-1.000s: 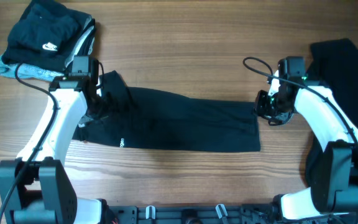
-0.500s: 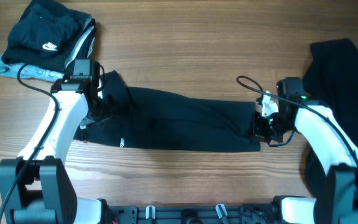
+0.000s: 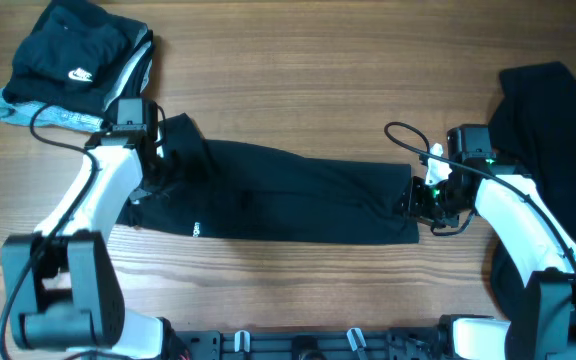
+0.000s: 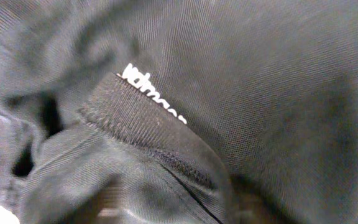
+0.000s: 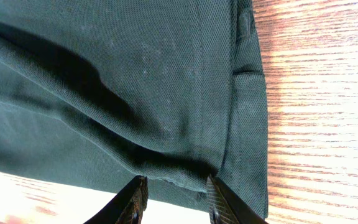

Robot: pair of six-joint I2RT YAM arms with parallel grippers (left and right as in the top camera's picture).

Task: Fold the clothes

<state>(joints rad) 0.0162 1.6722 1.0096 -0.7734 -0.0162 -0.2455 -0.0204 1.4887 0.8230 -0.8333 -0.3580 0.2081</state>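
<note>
A black garment (image 3: 298, 195) lies spread in a long strip across the table's middle. My left gripper (image 3: 160, 165) sits on its bunched left end. The left wrist view is filled with black fabric (image 4: 260, 81) and a ribbed edge with white lettering (image 4: 154, 93), and the fingers show blurred over it at the bottom edge. My right gripper (image 3: 416, 203) is at the garment's right end. In the right wrist view its open fingers (image 5: 176, 186) straddle the hemmed edge of the fabric (image 5: 135, 81).
A folded black garment with a white swoosh (image 3: 73, 60) lies on a grey-blue one (image 3: 28, 110) at the back left. A loose black pile (image 3: 553, 130) lies at the right edge. The table top is bare wood (image 3: 298, 80).
My right gripper has moved left and toward the front, from beside the garment's right end onto its edge. The left gripper has barely moved.
</note>
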